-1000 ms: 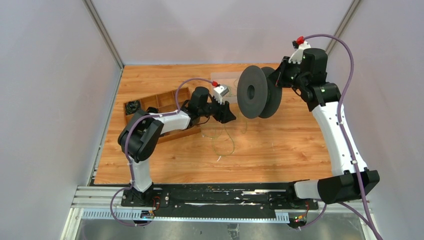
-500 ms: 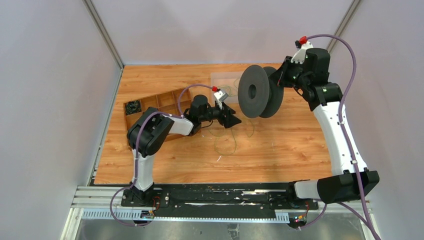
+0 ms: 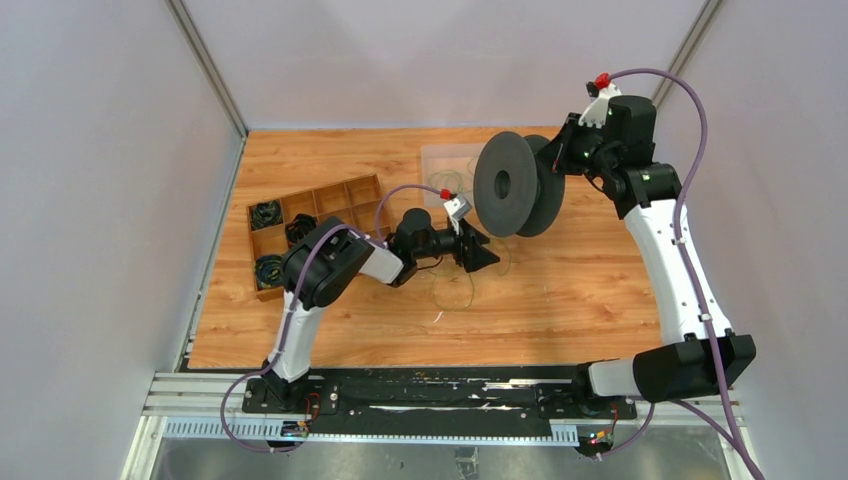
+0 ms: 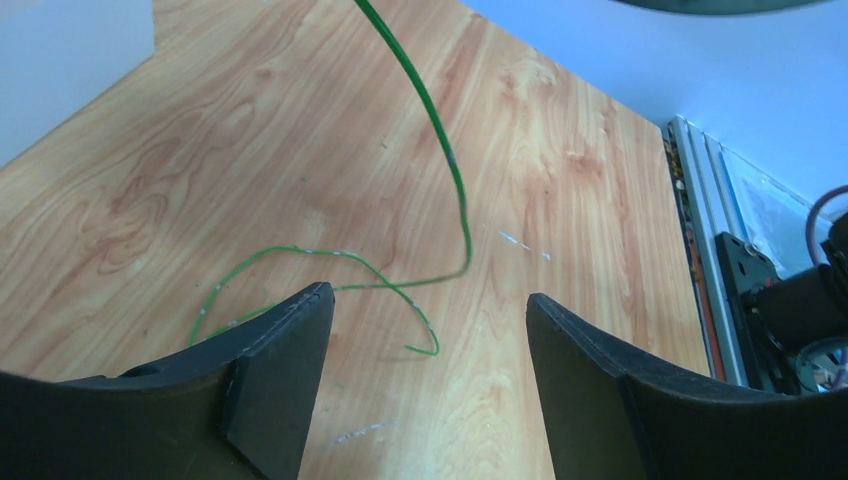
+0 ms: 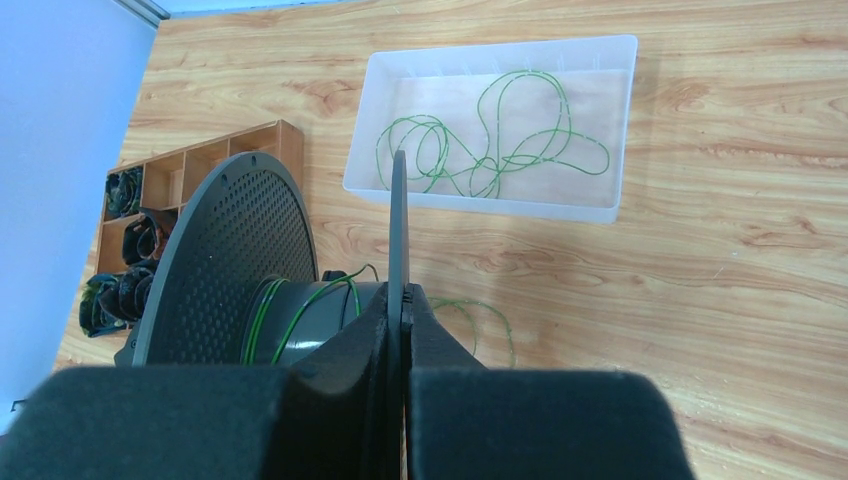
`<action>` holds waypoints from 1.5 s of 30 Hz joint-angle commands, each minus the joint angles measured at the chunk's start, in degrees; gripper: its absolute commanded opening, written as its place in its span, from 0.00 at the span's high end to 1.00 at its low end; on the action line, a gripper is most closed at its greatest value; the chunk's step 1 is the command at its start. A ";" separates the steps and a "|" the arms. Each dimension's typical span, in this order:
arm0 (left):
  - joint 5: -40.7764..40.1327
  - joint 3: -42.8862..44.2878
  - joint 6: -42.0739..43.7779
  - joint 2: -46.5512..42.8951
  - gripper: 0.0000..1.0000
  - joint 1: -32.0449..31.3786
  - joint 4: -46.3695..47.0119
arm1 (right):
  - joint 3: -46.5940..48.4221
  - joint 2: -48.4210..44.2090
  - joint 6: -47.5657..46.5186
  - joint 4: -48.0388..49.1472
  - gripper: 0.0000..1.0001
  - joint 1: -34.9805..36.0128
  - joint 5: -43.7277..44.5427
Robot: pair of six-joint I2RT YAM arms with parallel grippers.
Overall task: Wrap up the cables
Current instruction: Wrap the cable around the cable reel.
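Cables: a few turns on the spool, most wire left loose

Cables [image 4: 464, 215] are only partly wrapped, by my reading. The right gripper [image 5: 405, 300] is clamped shut on the thin flange of a black spool [image 5: 230, 260], holding it up off the counter [image 3: 560, 300]. Just ahead of its fingers, the hub carries only a few thin green turns, with much bare hub showing.

The left gripper [image 4: 428, 300] stands wide with nothing between its fingers. Just beyond and below them a green strand lies in a slack curve on the wood, its free end close to the gap. From there another length rises steeply out of the top of the left wrist view, towards the spool above. So the wire being wound seems to have a loose tail left to take up, and the left gripper has no hold on it.

Further out from the right gripper, beyond the spool, a clear tray [image 5: 490, 205] holds more green wire in tangled loops, none of it on the spool. To that gripper's left, a wooden organiser [image 3: 310, 200] has dark cord bundles in some compartments.

I judge the job to be at an early stage: this strand is unfinished and the tray's contents are untouched.
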 commanded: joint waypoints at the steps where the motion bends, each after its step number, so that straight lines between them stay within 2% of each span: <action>1: -3.07 2.52 -1.15 2.81 0.25 -0.29 0.61 | -0.03 -0.09 1.80 3.41 0.99 -0.70 -1.84; 6: -5.66 2.88 -1.61 4.27 0.25 -0.29 0.47 | 0.07 -0.41 1.36 3.43 0.99 -0.68 -1.56; 12: -4.22 5.40 -0.95 5.24 0.26 -0.78 -0.31 | 0.03 -0.02 1.18 3.34 0.99 -0.68 -0.92; 26: -3.22 6.71 -7.93 9.05 0.24 -3.05 9.66 | -0.35 -0.70 0.55 3.26 0.99 -0.72 0.12; 32: -5.11 7.10 -11.68 10.27 0.25 -3.37 12.65 | -0.54 -1.07 0.10 3.35 0.99 -0.70 0.56; 38: -6.52 2.51 -6.66 5.65 0.28 -2.60 8.15 | -0.47 -1.78 -0.87 3.00 0.99 -0.90 1.25; 45: -5.62 -4.53 7.45 -3.11 0.32 -0.59 -0.20 | -1.16 -2.44 -1.60 3.11 0.99 -1.24 1.80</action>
